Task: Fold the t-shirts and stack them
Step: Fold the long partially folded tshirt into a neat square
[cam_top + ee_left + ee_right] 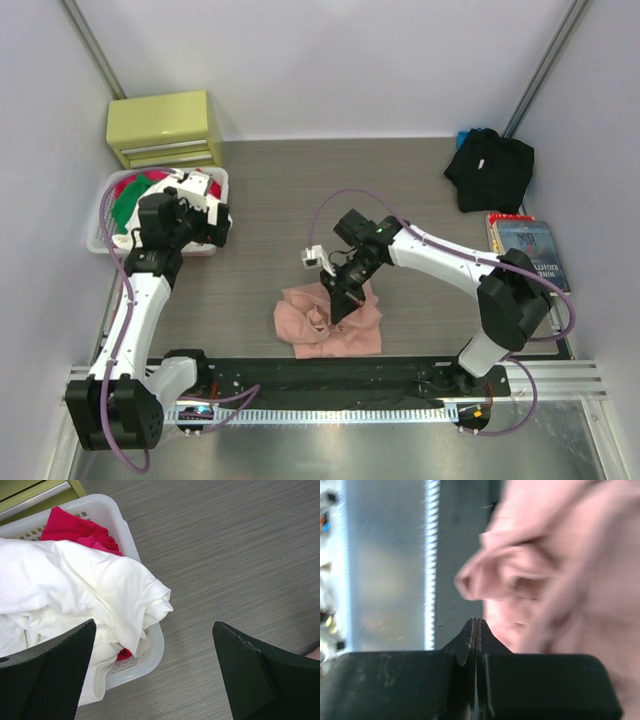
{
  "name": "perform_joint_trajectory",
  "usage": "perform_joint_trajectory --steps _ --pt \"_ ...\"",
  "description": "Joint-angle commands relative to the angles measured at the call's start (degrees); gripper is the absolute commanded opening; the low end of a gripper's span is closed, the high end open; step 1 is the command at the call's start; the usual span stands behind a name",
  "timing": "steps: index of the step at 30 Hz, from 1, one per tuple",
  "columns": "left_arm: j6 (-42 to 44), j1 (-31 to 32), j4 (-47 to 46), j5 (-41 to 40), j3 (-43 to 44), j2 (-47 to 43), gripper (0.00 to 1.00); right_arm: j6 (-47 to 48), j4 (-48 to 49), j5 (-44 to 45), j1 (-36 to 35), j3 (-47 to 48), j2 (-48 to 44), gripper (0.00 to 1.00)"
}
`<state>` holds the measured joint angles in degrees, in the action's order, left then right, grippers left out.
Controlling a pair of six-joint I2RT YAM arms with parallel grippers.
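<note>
While the left hand [155, 672] is hovering apart over the basket [127, 537], the right hand [476, 630], pinched together, is seemingly smoothing the centre tee [345, 335].

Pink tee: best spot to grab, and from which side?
Probably the raised fold on the left of the salmon-pink t-shirt, from straight above: the heap lies low and flat, so only that ridge offers pinchable cloth. The right gripper is over it, fingers shut.

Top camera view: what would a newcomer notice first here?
A crumpled salmon-pink t-shirt lies mid-table near the front edge, the right gripper shut over it. At the left, the open left gripper hangs over a white basket of laundry; a black t-shirt sits far right.
</note>
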<state>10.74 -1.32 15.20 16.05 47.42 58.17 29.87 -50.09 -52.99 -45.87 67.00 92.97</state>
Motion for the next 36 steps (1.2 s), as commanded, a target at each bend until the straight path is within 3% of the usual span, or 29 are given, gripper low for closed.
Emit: perform_joint_trajectory --steps 1,9,15,29,36 --pt "-0.02 -0.61 -2.99 0.21 -0.48 -1.75 1.00 0.45 6.22 3.85 6.05 4.10 -0.60 0.01" --pt "0.24 -0.87 -3.07 1.08 -1.28 -1.57 1.00 -1.30 11.41 5.35 6.76 6.65 13.61 0.01" --pt "0.59 -0.79 -2.99 0.65 -1.10 -1.57 1.00 -1.21 12.73 5.62 2.72 6.83 18.83 0.01" --pt "0.68 -0.87 -3.25 0.91 -1.19 -0.78 1.00 -7.71 14.67 5.71 0.08 -1.43 0.82 0.01" --pt "0.77 -0.96 -3.07 0.29 -0.31 -0.43 1.00 -7.45 12.47 3.42 -1.94 -4.24 0.90 0.01"
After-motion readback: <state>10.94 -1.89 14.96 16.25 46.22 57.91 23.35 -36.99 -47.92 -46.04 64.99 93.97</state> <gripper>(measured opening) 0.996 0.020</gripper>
